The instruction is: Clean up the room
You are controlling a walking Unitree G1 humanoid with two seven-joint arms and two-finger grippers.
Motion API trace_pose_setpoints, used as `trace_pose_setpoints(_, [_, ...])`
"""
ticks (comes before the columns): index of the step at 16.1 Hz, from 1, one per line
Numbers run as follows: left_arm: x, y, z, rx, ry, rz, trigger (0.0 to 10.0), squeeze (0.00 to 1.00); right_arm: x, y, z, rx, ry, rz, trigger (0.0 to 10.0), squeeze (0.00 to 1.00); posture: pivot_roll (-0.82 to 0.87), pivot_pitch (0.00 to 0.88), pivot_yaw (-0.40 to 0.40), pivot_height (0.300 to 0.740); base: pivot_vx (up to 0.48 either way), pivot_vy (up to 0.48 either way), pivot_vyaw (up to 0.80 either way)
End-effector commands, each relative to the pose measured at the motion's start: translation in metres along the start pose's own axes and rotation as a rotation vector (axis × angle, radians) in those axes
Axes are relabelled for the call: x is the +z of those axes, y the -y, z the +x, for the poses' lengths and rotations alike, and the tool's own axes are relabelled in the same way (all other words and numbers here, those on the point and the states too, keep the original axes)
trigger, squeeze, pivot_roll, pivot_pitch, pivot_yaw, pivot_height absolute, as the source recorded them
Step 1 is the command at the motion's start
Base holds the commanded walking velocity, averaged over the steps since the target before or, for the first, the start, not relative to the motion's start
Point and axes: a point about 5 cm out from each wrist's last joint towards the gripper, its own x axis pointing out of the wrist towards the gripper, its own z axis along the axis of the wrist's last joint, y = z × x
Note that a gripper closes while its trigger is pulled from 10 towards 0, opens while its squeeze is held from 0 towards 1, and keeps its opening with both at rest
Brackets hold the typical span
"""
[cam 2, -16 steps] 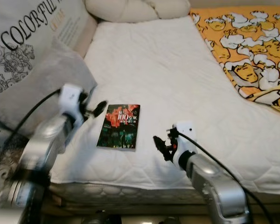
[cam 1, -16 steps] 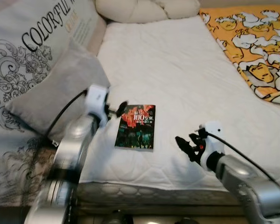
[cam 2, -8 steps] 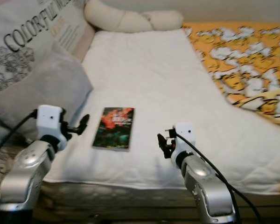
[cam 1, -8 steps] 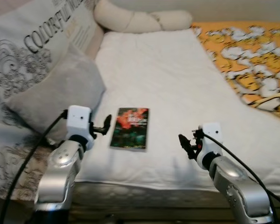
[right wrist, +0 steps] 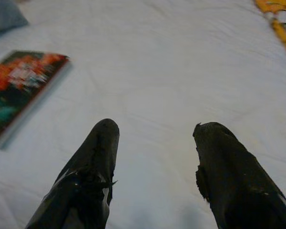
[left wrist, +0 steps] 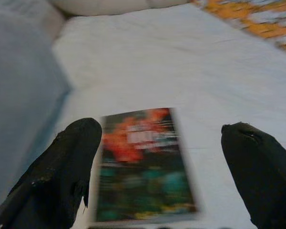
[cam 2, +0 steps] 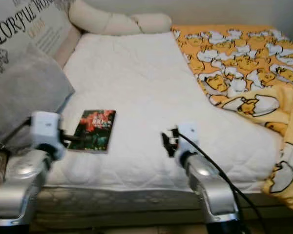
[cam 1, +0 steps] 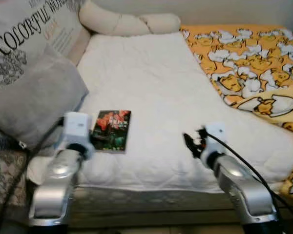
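Move past the book on the bed: no pickup made.

I see the book (cam 1: 111,130) lying flat on the white bed (cam 1: 151,87), lower left of centre in the head view, just right of the grey pillow (cam 1: 31,100). My left pincer (left wrist: 167,171) hovers just short of the book's near edge, fingers spread wide, holding nothing. My right pincer (right wrist: 155,167) hangs over bare sheet at lower centre, fingers apart, empty. I judge the cleanup barely begun: the yellow blanket remains to be tidied.
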Motion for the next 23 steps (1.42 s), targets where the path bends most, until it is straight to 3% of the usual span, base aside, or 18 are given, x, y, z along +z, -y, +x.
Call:
trace_pose_setpoints(1, [0.006,-0.007,-0.001,0.029,0.012,0.028,10.0,1.0,0.004,-0.002,0.002,0.008,0.013,0.001,10.0,0.0,-0.02,0.0,0.01,0.74,0.0,-0.319,0.0])
trace_pose_setpoints(13, [0.013,-0.008,0.007,0.021,0.01,0.041,10.0,1.0,0.01,-0.001,0.013,0.012,0.027,-0.03,10.0,0.0,-0.02,0.0,0.021,0.74,0.0,-0.315,0.0])
trace_pose_setpoints(23, [0.013,-0.008,0.009,0.016,0.009,0.043,10.0,1.0,0.012,0.0,0.015,0.027,0.036,0.022,10.0,0.0,-0.03,0.0,0.025,0.74,0.0,-0.289,0.0])
